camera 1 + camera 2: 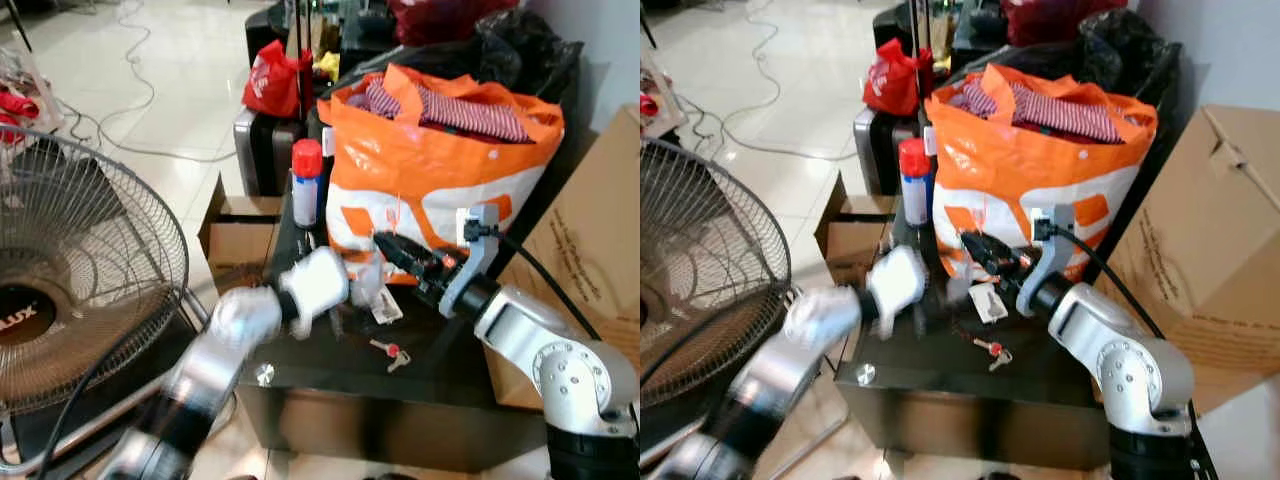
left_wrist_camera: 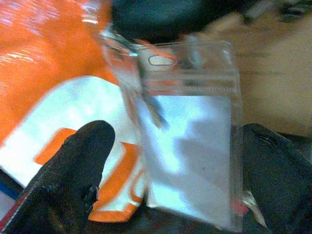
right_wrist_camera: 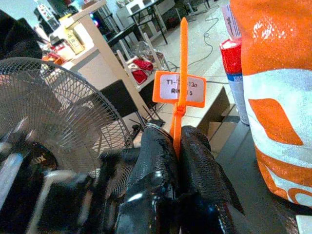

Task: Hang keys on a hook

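Right gripper [image 1: 385,243] was pinched on an orange zip tie [image 3: 182,73], fingers [image 3: 156,165] pressed together around the strap; the tie stood upright out of the fingertips, long axis along the fingers' line, with its labelled orange tag [image 3: 178,89] partway up and the thin tail pointing on beyond it. Right arm [image 1: 540,345] reached in from the robot's right, elbow low at the table's edge, forearm angled up and across toward the front of the orange bag [image 1: 430,170], a black cable looping over the wrist. Left gripper [image 2: 170,170] was spread, one black finger [image 2: 73,170] each side of a clear plastic badge sleeve [image 2: 190,141]; could not tell whether either finger touched it. The sleeve hung just before the bag's orange and white face. Left arm [image 1: 230,340] came up from low left, blurred, wrist raised well above the tabletop. Keys [image 1: 388,352] with a red tag lay flat on the dark table [image 1: 330,385], near its front edge, between the two arms and apart from both grippers; long axis ran roughly diagonal, too small to tell which end led. A red-capped spray can [image 1: 306,183] stood upright just left of the bag. A standing fan [image 1: 70,270] sat off to the left on the tiled floor
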`<state>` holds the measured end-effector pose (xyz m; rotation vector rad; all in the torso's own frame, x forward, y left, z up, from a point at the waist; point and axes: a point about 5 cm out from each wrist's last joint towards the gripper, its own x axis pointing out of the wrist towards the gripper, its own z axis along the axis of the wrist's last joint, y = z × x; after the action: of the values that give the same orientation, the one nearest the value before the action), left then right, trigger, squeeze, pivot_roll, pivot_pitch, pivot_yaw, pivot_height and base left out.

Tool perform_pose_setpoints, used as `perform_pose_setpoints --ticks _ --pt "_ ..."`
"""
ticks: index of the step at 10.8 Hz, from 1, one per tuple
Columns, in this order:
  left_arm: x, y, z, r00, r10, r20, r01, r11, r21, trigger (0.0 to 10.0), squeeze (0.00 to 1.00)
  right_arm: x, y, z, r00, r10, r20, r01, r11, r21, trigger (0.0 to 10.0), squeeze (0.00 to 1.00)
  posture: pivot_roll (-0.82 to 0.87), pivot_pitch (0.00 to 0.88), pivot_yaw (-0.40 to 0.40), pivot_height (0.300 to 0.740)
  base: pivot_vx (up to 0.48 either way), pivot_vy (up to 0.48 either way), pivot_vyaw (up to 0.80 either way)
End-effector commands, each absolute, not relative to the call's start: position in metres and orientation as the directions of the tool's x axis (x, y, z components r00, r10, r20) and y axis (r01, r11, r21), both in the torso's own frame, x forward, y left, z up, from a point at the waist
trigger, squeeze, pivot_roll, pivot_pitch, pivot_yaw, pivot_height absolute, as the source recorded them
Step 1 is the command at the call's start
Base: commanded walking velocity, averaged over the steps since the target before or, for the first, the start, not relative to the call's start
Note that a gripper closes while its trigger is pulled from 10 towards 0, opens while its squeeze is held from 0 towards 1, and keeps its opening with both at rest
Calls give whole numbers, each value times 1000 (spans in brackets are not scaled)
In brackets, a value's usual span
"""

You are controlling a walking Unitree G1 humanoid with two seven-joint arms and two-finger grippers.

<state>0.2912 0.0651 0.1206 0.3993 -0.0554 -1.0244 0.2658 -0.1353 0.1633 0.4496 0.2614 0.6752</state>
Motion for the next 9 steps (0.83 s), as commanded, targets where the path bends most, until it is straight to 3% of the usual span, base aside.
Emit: perform_pose_setpoints --ticks 1,3,4,5,6,8,9 --pt "296 63 121 539 -833 -129 812 472 342 10000 1000 266 -135 169 757 649 -71 -545 688 479 0 0 -69 0 -10 740 0 0 0" --pt "300 54 122 519 -848 -107 834 475 282 10000 1000 264 -135 169 755 653 -68 -548 684 483 0 0 -74 0 -8 740 0 0 0" --pt "302 49 118 509 -853 -113 844 469 260 10000 596 264 -136 171 757 650 -64 -547 684 483 0 0 -83 0 0 740 0 0 0" --pt "303 45 114 492 -860 -136 855 448 263 10000 82 264 -137 171 761 645 -62 -544 687 481 0 0 -89 0 7 740 0 0 0" --pt "305 47 112 511 -848 -142 846 468 254 10000 0 264 -137 172 763 643 -59 -543 688 481 0 0 -95 0 13 740 0 0 0" --pt "320 54 110 661 -728 -182 737 582 344 10000 0 263 -140 170 775 628 -67 -527 702 479 0 0 -97 0 16 740 0 0 0" --pt "322 57 110 698 -696 -171 704 623 341 10000 0 262 -140 169 776 627 -69 -525 703 481 0 0 -98 0 19 740 0 0 0"
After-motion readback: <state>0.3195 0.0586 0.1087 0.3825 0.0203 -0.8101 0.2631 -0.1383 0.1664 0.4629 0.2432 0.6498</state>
